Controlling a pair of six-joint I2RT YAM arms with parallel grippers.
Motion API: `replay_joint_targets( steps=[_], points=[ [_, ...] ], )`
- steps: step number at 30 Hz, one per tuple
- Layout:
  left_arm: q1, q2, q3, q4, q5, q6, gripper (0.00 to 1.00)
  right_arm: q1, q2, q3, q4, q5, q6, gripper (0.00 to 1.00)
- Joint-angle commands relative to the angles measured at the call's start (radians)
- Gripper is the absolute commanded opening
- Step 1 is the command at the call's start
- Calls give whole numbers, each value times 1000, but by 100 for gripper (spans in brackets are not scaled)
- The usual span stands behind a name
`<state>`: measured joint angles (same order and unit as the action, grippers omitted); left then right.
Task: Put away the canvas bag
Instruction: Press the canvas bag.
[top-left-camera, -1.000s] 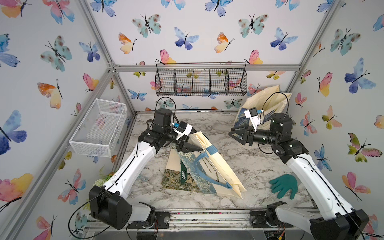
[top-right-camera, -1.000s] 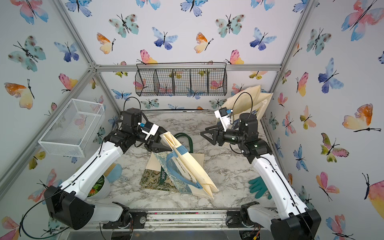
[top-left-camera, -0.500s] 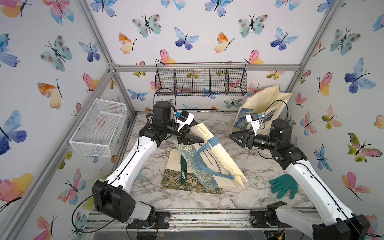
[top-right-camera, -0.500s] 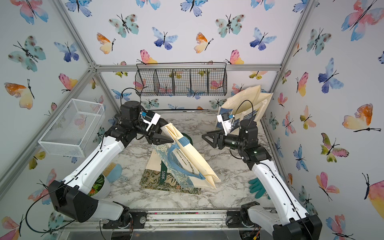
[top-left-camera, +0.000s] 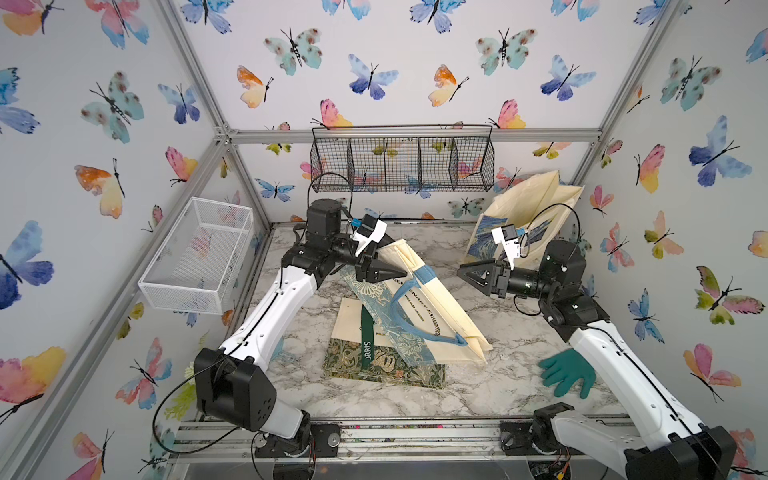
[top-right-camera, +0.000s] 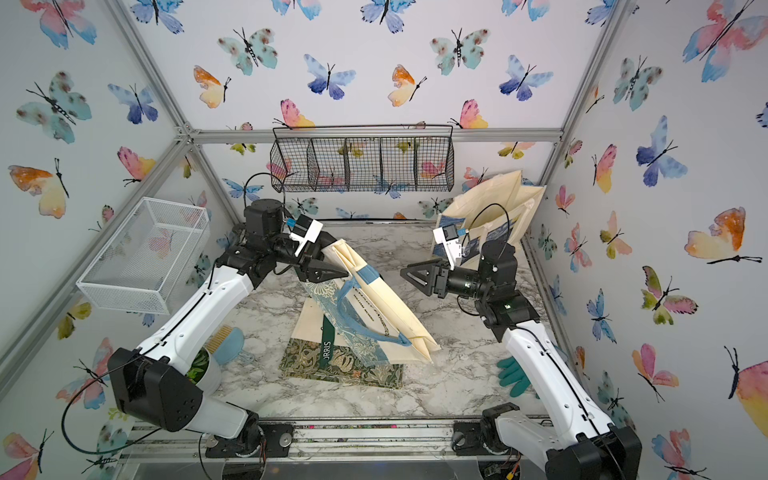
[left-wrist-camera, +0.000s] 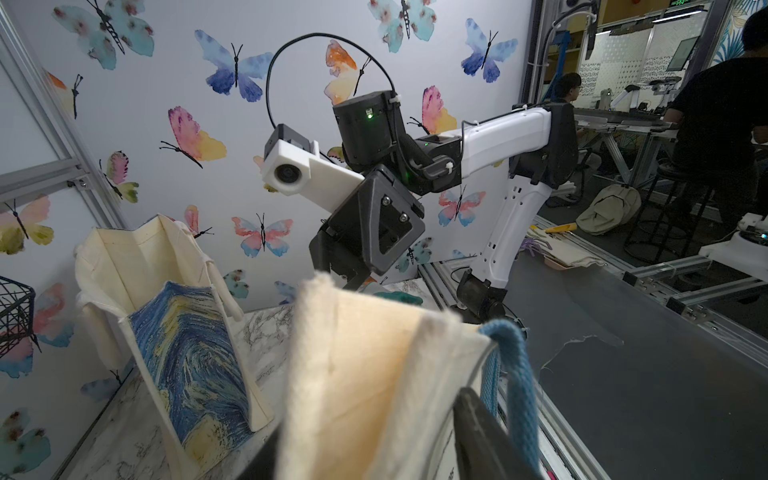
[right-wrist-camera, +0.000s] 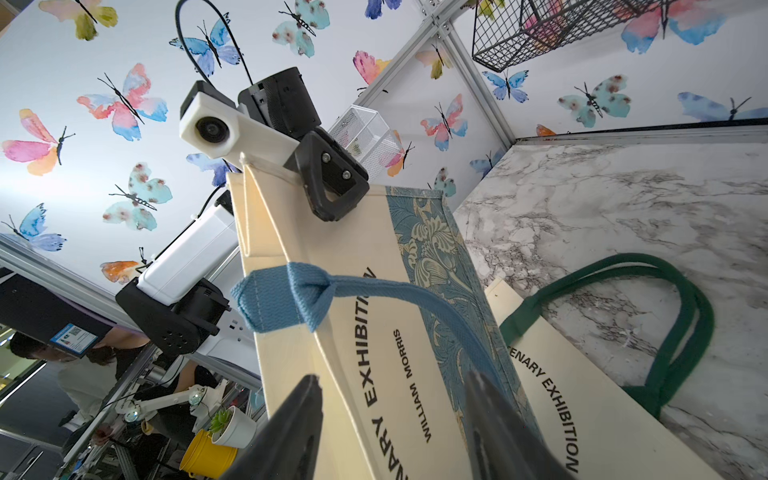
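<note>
Left fingers (top-left-camera: 386, 272) pinch the canvas bag (top-left-camera: 440, 303) by its top edge, tilted over the desk (top-left-camera: 478, 395). Right fingers (right-wrist-camera: 295, 432) gape open, facing it, not touching.

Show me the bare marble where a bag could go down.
Bare: the back strip between the lifted bag and the standing bag; the front-right patch between the flat bag and the glove. Crowded: the centre, where the lifted bag leans over the flat one.
</note>
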<state>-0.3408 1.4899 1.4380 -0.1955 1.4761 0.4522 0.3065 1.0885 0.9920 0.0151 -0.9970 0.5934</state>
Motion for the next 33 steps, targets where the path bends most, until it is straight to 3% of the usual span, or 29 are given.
replay_joint_targets(
  steps=[1, 9, 20, 25, 30, 33],
  points=[
    [10, -4, 21, 38, 0, 3, 0, -3, 3, -19, 11, -35, 4, 58],
    [11, 15, 33, 41, -2, 2, 0, -3, 5, -28, -52, -72, -57, 58],
    [16, 31, 36, 36, -7, 2, 0, -1, -18, -38, -336, 3, -265, 57],
    [33, 41, 39, 57, -8, 0, 0, 4, -61, -93, -393, -48, -303, 57],
    [73, 79, 61, 185, 41, -127, 0, 17, -101, -150, -421, -85, -307, 58],
    [88, 110, 107, 180, 63, -141, 0, 21, -110, -166, -422, -106, -302, 58]
  ],
)
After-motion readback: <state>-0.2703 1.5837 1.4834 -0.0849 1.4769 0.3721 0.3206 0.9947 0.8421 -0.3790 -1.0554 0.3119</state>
